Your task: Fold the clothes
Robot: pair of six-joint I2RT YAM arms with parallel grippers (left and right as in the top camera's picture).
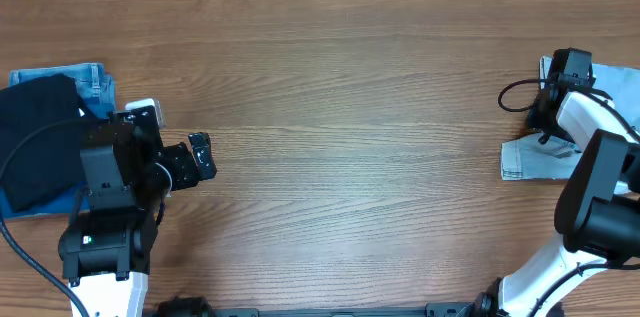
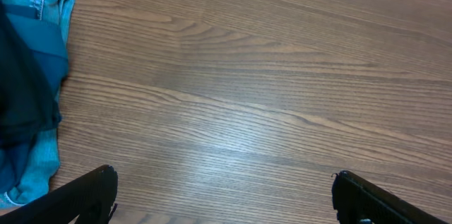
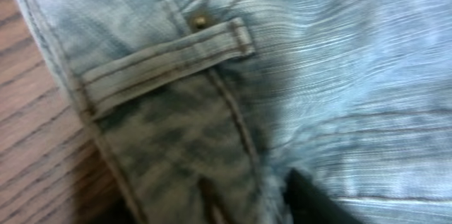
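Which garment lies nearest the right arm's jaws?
The pale denim shorts at the right edge; the black garment and darker blue jeans lie stacked at the far left.

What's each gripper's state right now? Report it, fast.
Left gripper: open, holding nothing.
Right gripper: at the pale denim shorts; open, but how far, and whether it is moving, cannot be told.

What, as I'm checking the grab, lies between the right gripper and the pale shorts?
Nothing visible: the right gripper sits close over the shorts, whose denim fills its wrist view.
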